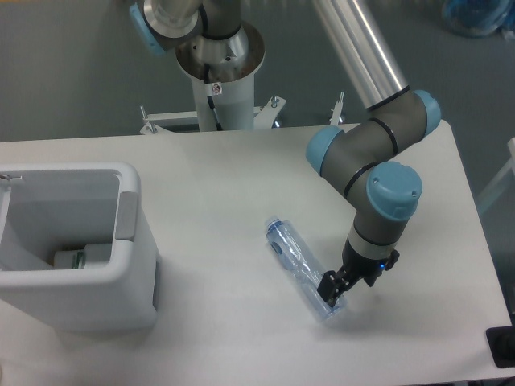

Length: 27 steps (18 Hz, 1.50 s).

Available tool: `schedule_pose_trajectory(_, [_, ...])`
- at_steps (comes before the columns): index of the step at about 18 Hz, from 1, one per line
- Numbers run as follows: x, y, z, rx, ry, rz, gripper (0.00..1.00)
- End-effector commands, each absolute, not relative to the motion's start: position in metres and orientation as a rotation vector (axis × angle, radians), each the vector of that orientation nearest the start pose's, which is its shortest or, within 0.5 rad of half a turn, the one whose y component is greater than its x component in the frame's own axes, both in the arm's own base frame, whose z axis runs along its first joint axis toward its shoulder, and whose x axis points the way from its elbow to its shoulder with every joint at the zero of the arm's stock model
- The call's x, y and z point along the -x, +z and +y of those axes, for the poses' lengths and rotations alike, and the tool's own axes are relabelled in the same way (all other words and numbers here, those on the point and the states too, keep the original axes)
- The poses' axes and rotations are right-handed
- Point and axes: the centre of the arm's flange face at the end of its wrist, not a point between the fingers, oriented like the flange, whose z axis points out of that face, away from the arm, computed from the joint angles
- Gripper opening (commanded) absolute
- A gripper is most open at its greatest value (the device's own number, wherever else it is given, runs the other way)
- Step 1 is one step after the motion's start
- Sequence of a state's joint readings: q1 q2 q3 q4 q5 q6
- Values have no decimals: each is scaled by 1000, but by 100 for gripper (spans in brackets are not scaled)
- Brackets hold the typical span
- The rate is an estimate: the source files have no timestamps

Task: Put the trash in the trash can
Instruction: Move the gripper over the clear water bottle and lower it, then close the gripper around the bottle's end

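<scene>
The crushed clear bluish bottle (299, 265) lies diagonally on the white table, cap end up-left. My gripper (348, 283) is low over its lower right end, pointing down. Its dark fingers still stand apart, and the left finger (329, 287) overlaps the bottle's end; whether it touches I cannot tell. The white trash can (129, 241) stands at the left edge, far from the gripper. Inside it, at the bottom, lies the wrapper with white-and-green contents (79, 257).
The arm's base column (219, 72) rises behind the table's far edge. The table's right edge (475, 233) runs close to the arm's elbow. A dark object (503, 347) sits at the lower right corner.
</scene>
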State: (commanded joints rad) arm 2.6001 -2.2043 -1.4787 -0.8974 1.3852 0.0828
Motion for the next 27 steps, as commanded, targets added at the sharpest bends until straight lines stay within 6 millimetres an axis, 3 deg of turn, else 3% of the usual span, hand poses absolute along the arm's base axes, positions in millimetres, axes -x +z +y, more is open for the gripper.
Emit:
schedule_pose_trajectory(9, [508, 208, 505, 2653, -127, -1294, 100])
schedule_pose_trajectory(17, [510, 187, 506, 2679, -131, -1303, 100])
schedule_pose_trajectory(27, [515, 183, 507, 2676, -108, -1317, 100])
